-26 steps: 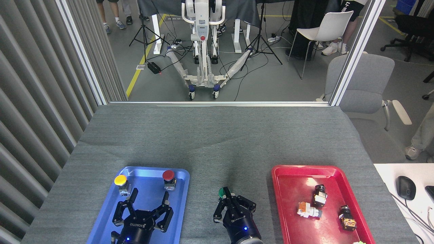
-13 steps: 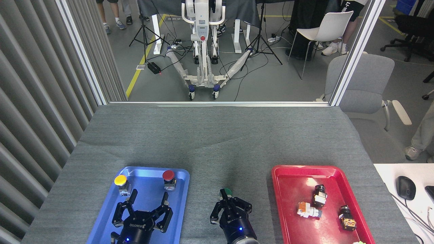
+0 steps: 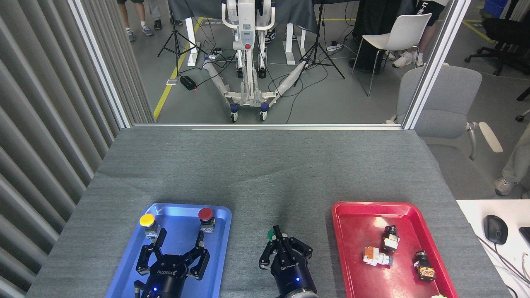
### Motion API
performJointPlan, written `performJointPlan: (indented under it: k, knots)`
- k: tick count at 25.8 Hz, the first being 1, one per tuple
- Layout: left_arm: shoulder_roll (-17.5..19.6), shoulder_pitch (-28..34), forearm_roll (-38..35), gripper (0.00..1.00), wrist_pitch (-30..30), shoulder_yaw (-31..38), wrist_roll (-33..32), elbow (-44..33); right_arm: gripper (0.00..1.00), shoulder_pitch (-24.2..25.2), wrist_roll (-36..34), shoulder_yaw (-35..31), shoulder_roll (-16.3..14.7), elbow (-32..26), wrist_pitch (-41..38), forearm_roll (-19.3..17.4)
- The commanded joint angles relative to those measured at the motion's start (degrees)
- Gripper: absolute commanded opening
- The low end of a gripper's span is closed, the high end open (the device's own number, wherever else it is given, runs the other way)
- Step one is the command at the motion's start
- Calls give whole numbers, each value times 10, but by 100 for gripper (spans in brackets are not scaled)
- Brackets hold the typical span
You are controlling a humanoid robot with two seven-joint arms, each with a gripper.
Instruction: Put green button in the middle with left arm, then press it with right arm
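The green button [image 3: 270, 235] stands on the bare grey cloth of the middle [image 3: 248, 223], between the blue tray [image 3: 224, 236] and the red tray [image 3: 336, 236]. My right gripper [image 3: 278, 241] sits right behind it, fingers drawn together. Its front fingertip touches the cap's right edge and hides the button's body. My left gripper [image 3: 181, 245] hovers over the blue tray with its fingers spread and nothing between them.
A yellow button [image 3: 147, 220] and a red button [image 3: 205, 214] stand at the blue tray's far end, just ahead of my left fingertips. Several small switch parts [image 3: 377, 255] lie in the red tray. A computer mouse [image 3: 495, 229] rests on the white desk at right.
Half a second ago my right gripper covered the left part of the green cap. It has since shifted right so that the cap's left side shows instead. My left gripper edged slightly forward over the blue tray.
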Motion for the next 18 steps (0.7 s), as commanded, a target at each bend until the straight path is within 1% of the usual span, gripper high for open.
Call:
performJointPlan:
  k: [1,2,3,5,6,8,10,12,15,18]
  knots:
    - [-1,-3,18,99,1,0,0,1,11,34,-6,-27,-7,-57,0,1]
    - [2,-6,25,100,-1,0,0,1,24,47,-6,-38,-12,-73,-1,1]
    - [3,-7,31,99,-4,0,0,3,40,58,-6,-47,-18,-88,-2,1]
    - [3,-8,36,100,-4,0,1,6,92,86,-6,-75,-32,-122,-2,1]
    - [3,-8,36,100,-5,0,1,6,98,105,-6,-93,-37,-142,-7,0]
    - [4,-8,35,100,-6,0,1,6,99,141,-7,-136,-46,-172,-36,1]
    - [4,-7,34,100,-6,0,1,6,99,176,-11,-185,-58,-200,-81,-1]
    - [4,-7,34,100,-7,0,1,5,99,200,-16,-218,-73,-222,-111,-9]
    - [4,-8,33,100,-6,0,1,4,100,218,-16,-248,-85,-248,-120,-29]
    - [4,-7,34,100,-6,0,1,3,100,223,-17,-268,-91,-264,-125,-30]
